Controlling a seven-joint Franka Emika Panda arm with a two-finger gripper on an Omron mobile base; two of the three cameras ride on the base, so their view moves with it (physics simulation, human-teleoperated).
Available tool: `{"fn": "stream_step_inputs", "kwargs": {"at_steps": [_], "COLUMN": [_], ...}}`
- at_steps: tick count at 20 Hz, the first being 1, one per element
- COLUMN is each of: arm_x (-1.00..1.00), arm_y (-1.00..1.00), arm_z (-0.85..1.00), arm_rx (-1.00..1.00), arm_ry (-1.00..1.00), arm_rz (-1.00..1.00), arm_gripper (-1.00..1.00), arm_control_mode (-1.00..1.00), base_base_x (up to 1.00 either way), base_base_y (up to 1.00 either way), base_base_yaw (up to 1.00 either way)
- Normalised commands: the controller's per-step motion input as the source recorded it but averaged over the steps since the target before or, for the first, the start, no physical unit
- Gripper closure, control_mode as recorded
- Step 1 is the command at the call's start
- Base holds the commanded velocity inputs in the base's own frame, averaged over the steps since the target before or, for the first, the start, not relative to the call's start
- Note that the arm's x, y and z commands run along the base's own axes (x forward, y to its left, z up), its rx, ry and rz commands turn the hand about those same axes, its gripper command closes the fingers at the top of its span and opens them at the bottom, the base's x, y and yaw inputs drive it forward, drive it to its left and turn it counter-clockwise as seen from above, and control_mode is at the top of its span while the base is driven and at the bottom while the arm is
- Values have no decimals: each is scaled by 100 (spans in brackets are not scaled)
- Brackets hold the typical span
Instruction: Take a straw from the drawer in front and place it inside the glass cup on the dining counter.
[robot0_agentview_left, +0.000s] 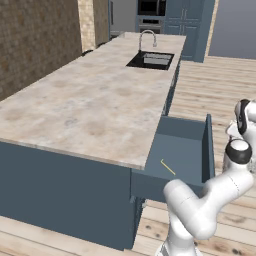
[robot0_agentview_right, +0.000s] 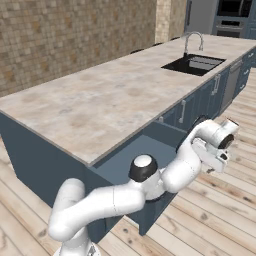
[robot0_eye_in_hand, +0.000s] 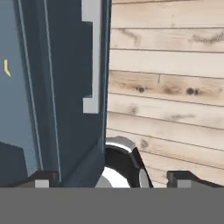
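The drawer (robot0_agentview_left: 182, 150) stands pulled out from the dark blue-grey base of the dining counter (robot0_agentview_left: 85, 105). The thin pale yellow-green straw (robot0_agentview_left: 167, 167) lies slanted on the drawer floor. In the hand view a short piece of the straw (robot0_eye_in_hand: 6, 68) shows at the left, past the drawer front and its grey handle (robot0_eye_in_hand: 92, 57). My gripper (robot0_eye_in_hand: 113, 179) is open, fingertips wide apart with nothing held, just outside the drawer front over the wooden floor. From the right base view the gripper (robot0_agentview_right: 212, 162) hangs beside the open drawer (robot0_agentview_right: 140, 157). The glass cup is out of view.
A black sink with a curved faucet (robot0_agentview_left: 151, 59) is set into the far end of the counter. A brick wall (robot0_agentview_left: 35, 40) runs along its left side. Plank flooring (robot0_agentview_left: 225, 85) lies to the right of the drawer. Tall cabinets and an oven (robot0_agentview_left: 152, 15) stand at the back.
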Motion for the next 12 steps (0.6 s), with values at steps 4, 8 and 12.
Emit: {"fn": "stream_step_inputs", "kwargs": {"at_steps": [4,8,12], "arm_x": [-37,-32,-54], "arm_y": [100,100,100], "arm_z": [99,70,62], "arm_rx": [-59,-43,-31], "arm_ry": [21,12,0], "arm_rz": [30,31,25], "arm_gripper": [-100,-100,-100], "arm_control_mode": [-100,-100,-100], "base_base_x": [0,0,0], "base_base_y": [0,0,0], "base_base_yaw": [0,0,0]}}
